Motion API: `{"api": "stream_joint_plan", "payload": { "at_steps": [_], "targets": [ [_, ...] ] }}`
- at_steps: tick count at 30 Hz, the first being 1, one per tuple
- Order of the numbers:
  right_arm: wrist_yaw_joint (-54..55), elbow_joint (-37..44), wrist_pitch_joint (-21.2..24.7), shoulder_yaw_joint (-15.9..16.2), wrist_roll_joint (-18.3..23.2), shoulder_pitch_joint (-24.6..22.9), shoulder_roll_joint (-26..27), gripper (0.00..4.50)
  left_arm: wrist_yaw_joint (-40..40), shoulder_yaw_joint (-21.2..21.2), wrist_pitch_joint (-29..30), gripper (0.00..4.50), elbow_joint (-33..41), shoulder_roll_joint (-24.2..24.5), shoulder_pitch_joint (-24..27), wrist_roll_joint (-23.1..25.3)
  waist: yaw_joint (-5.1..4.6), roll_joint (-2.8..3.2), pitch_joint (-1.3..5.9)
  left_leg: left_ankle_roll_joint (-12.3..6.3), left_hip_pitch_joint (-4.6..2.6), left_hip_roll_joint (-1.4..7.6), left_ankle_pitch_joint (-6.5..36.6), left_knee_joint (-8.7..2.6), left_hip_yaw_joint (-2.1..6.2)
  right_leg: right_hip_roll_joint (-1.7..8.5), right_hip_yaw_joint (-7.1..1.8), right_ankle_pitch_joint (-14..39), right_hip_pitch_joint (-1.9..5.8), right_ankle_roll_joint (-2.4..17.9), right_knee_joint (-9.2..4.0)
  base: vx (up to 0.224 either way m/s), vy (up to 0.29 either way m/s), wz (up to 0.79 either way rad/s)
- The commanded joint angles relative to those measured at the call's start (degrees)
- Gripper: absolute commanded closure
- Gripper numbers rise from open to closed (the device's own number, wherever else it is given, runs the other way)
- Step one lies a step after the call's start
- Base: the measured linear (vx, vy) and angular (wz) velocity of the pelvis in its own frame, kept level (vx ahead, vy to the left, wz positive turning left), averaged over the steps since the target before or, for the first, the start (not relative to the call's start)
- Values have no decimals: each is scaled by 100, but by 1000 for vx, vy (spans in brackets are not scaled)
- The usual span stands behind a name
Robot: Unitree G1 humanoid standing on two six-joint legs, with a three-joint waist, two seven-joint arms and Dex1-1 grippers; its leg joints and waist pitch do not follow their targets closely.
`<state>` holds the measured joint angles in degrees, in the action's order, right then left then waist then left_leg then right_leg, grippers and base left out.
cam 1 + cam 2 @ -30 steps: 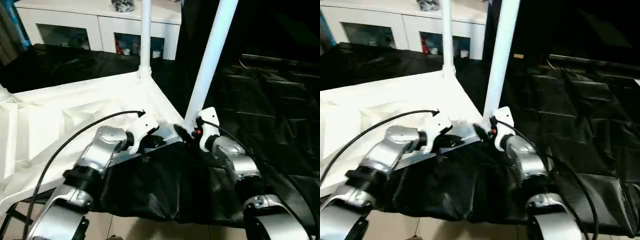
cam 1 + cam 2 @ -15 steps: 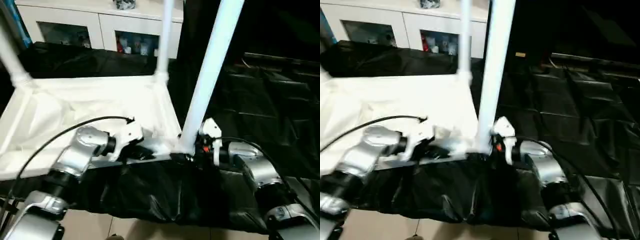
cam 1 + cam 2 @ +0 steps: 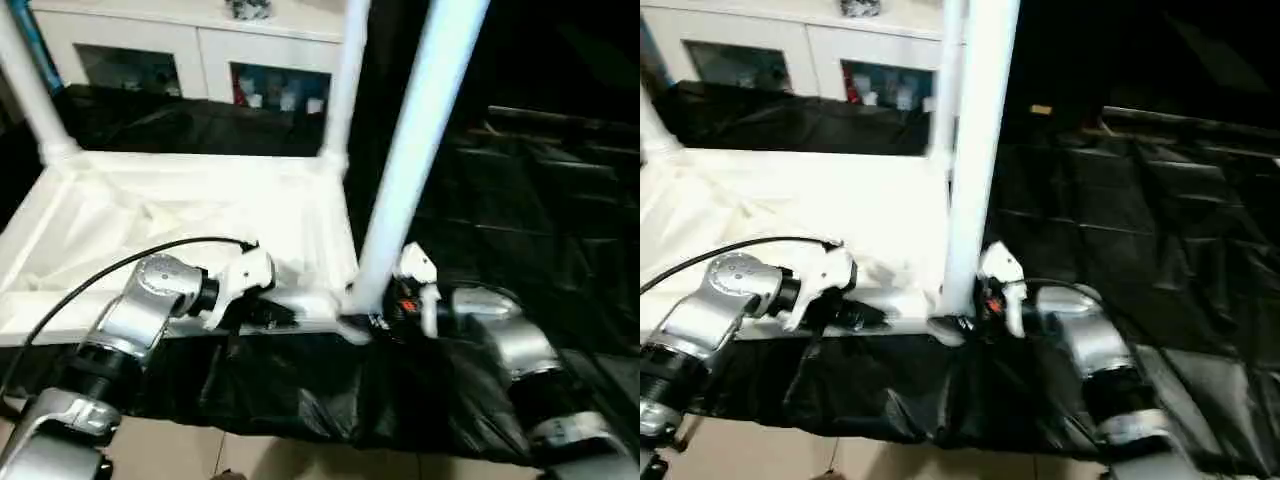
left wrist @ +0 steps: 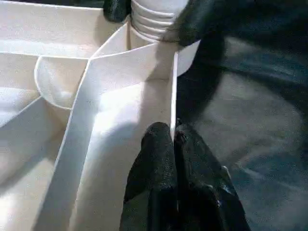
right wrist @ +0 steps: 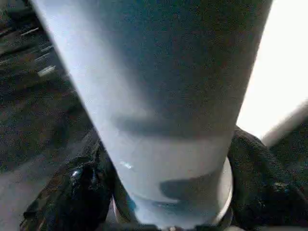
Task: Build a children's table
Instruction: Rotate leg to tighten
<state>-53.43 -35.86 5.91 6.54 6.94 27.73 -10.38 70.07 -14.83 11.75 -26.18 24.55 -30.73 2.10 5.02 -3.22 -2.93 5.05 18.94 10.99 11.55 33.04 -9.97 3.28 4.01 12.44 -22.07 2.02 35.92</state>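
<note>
The children's table lies upside down, its white ribbed top (image 3: 200, 215) on a black sheet. Three white tube legs stand in corner sockets: the near right leg (image 3: 410, 170), the far right leg (image 3: 345, 80) and the far left leg (image 3: 30, 90). My left gripper (image 3: 275, 315) is shut on the top's thin front rim wall (image 4: 172, 96), close to the near right corner. My right gripper (image 3: 375, 315) holds the near right leg at its base (image 5: 168, 159), one black finger (image 5: 255, 178) on each side. Those same fingers (image 4: 195, 19) flank the leg's ribbed foot in the left wrist view.
A white cabinet with glass doors (image 3: 180, 50) stands behind the table. Crumpled black sheeting (image 3: 520, 200) covers the surface to the right and hangs over the front edge. Tiled floor (image 3: 250, 450) lies below it, between my forearms.
The table has turned, bringing the far left leg into sight. My right gripper's fingers have drawn in around the near leg's base. The left grip on the rim is unchanged.
</note>
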Motion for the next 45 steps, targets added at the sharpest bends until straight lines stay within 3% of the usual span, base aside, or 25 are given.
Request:
{"api": "stream_joint_plan", "payload": {
  "at_steps": [1, 2, 3, 4, 8, 9, 11, 12, 14, 16, 17, 21, 23, 27, 33, 40, 45],
  "targets": [
    [1210, -574, 125, -45, -192, 196, 408, 170, -632, -157, 173, 450, -220, -564, -275, 71, 6, 48, 256, 8, 16, 263, 1094, -427, 100, 576, -359, 1881, 223, 934, -562, 0, 0, 0],
    [1477, -669, 148, -109, -192, 247, 493, 171, -814, -157, 195, 450, -302, -675, -335, 116, 1, 56, 249, 25, -1, 263, 1132, -429, 95, 572, -364, 1924, 194, 927, -574, 0, 0, 0],
    [1847, -796, 169, -193, -196, 318, 619, 172, -1136, -153, 225, 450, -428, -866, -432, 186, 10, 87, 264, 74, -3, 269, 1113, -432, 103, 574, -368, 1808, 208, 933, -569, 0, 0, 0],
    [2008, -849, 174, -225, -203, 349, 675, 173, -1297, -150, 236, 450, -484, -960, -477, 217, 29, 78, 274, 82, -9, 272, 1084, -426, 108, 579, -368, 1658, 212, 961, -548, 0, 0, 0],
    [2696, -1060, 100, -367, -181, 516, 1029, 173, -1889, -223, 344, 450, -698, -1467, -622, 333, 52, 89, 303, -23, -6, 259, 826, -392, 71, 547, -374, 885, 213, 1097, -489, 0, 0, 0],
    [2972, -1139, -25, -382, -270, 594, 1160, 173, -2038, -245, 372, 450, -741, -1619, -628, 355, 57, 93, 313, -49, 24, 255, 741, -389, 74, 552, -372, 727, 243, 1129, -462, 0, 0, 0],
    [3081, -1195, -200, -367, -350, 656, 1253, 173, -2051, -284, 348, 450, -726, -1681, -602, 396, 71, 101, 311, -72, 38, 252, 715, -388, 75, 555, -364, 668, 256, 1111, -463, 0, 0, 0],
    [3080, -1196, -208, -370, -349, 659, 1257, 138, -2045, -284, 348, 450, -721, -1681, -599, 395, 74, 102, 312, -80, 44, 250, 718, -388, 76, 561, -364, 683, 260, 1101, -463, 0, 0, 0],
    [2721, -1126, -256, -456, -177, 653, 1243, 117, -1861, -252, 182, 450, -603, -1552, -506, 369, 69, 82, 296, -124, 48, 250, 844, -404, 77, 558, -364, 903, 261, 1032, -499, 0, 0, 0],
    [2602, -1084, -256, -454, -146, 633, 1217, 101, -1838, -235, 109, 450, -585, -1511, -489, 369, 77, 101, 299, -130, 47, 254, 878, -405, 82, 567, -366, 983, 263, 1013, -501, 0, 0, 0],
    [2455, -1017, -257, -424, -122, 593, 1168, 92, -1850, -212, 61, 450, -573, -1465, -472, 362, 65, 71, 302, -141, 51, 264, 837, -410, 83, 561, -363, 935, 265, 1008, -493, 0, 0, 0],
    [1766, -759, -269, -189, -139, 398, 861, 58, -1572, -182, -146, 450, -454, -1219, -351, 283, 70, 83, 314, -283, 67, 266, 595, -384, 76, 557, -359, 431, 286, 1110, -442, 0, 0, 0],
    [1572, -748, -452, -72, -260, 335, 665, 37, -1317, -162, -294, 450, -335, -1066, -269, 205, 72, 56, 318, -336, 76, 259, 487, -376, 75, 568, -357, 299, 300, 1137, -425, 0, 0, 0],
    [819, -570, -601, 61, -239, 202, 277, 37, -648, -203, -441, 450, -82, -694, -126, 45, 29, 76, 319, -430, 79, 263, 441, -364, 65, 557, -355, 168, 294, 1243, -410, 0, 0, 0],
    [-903, 152, -363, 343, 63, -41, -319, 37, 229, -283, -494, 450, 235, -191, 38, -149, 76, 89, 314, -551, 75, 301, 476, -352, 56, 524, -337, -19, 293, 1356, -376, 0, 0, 0],
    [-1797, 411, -251, 669, 145, -68, -695, 103, 646, -332, -628, 450, 309, 139, 135, -202, 140, 85, 313, -442, 74, 292, 557, -345, 45, 539, -337, 313, 276, 1322, -400, 0, 0, 0],
    [-1917, 538, -144, 679, 147, -137, -724, 142, 722, -350, -637, 450, 328, 197, 153, -228, 162, 71, 329, -428, 77, 283, 417, -337, 50, 533, -334, 142, 284, 1295, -369, 0, 0, 0]
  ]
}}
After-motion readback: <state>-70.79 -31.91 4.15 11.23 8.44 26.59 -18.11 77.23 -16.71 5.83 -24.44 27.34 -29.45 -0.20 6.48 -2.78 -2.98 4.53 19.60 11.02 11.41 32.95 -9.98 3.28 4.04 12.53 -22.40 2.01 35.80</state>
